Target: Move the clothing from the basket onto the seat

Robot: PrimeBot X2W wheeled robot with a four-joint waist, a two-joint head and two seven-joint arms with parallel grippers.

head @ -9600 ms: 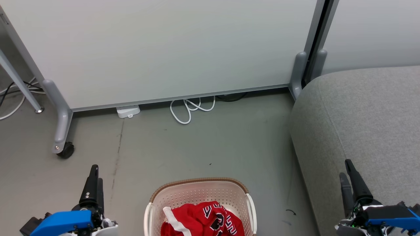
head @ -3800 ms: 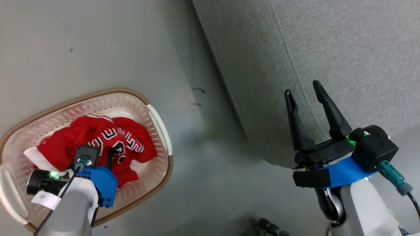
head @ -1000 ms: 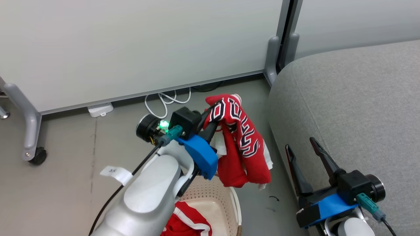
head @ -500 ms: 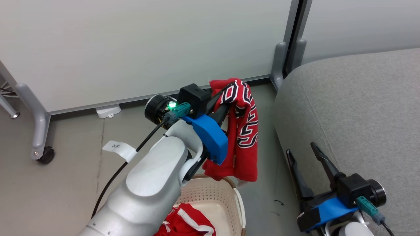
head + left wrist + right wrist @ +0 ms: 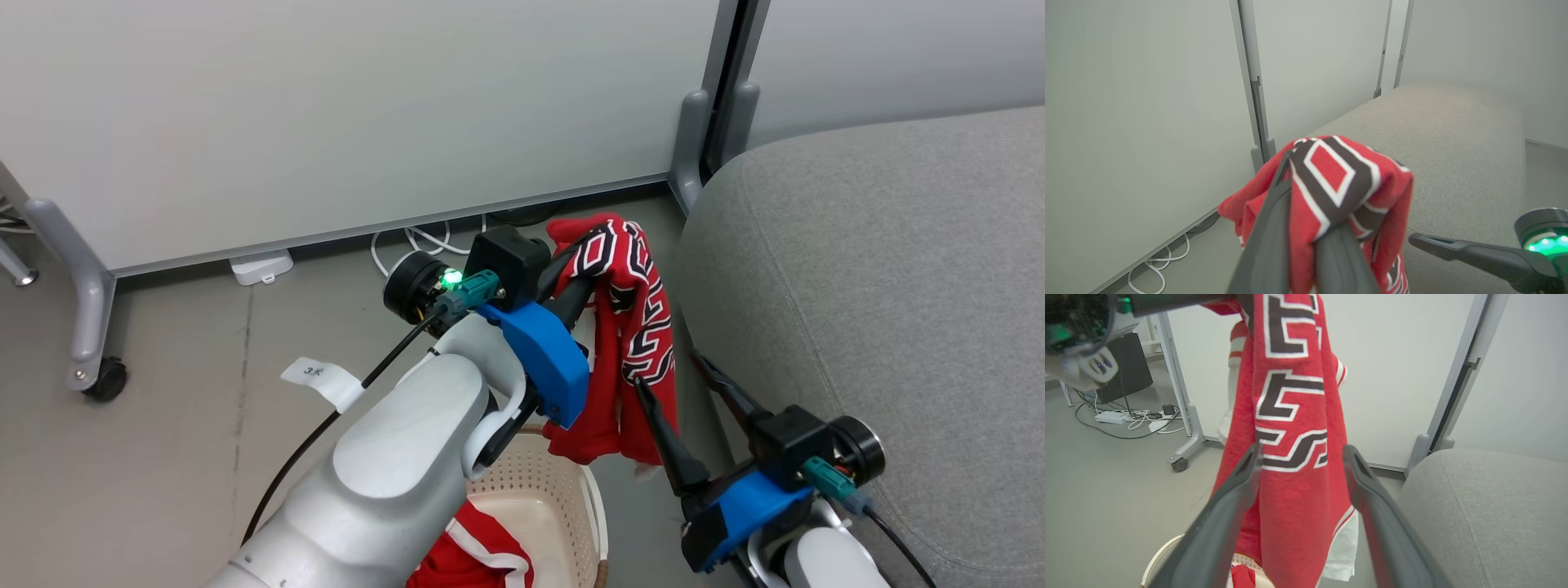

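Closest to me, at the bottom of the head view, is the basket (image 5: 594, 510). One red piece with a wide white band (image 5: 473, 559) lies inside it. That one is not moved yet.

Just past it is my left gripper (image 5: 575, 273). Its fingers are pinched tight on the red top with the black and white letters (image 5: 633, 327). The top hangs down from them in a long bunch. It is in the air over the floor (image 5: 163, 425), between the basket and the seat (image 5: 857, 286). Its bottom edge hangs just above the basket's far rim.

My right gripper (image 5: 1302, 451) is spread wide and holds nothing. It points at the hanging top, and the cloth shows in the gap between its two fingers. I cannot tell if they touch it.

I think this top is light, soft and floppy. It will swing and fold when I move, but it will not break. A thin pinch could slip, so a thick bunch of cloth is the best place to hold. For the piece in the basket, I would grab where the folds pile up.

The big grey seat is beside the top, on my right, with nothing on it. Farthest away are the pale wall panel (image 5: 326, 122) and a white cable (image 5: 408, 241) on the floor.
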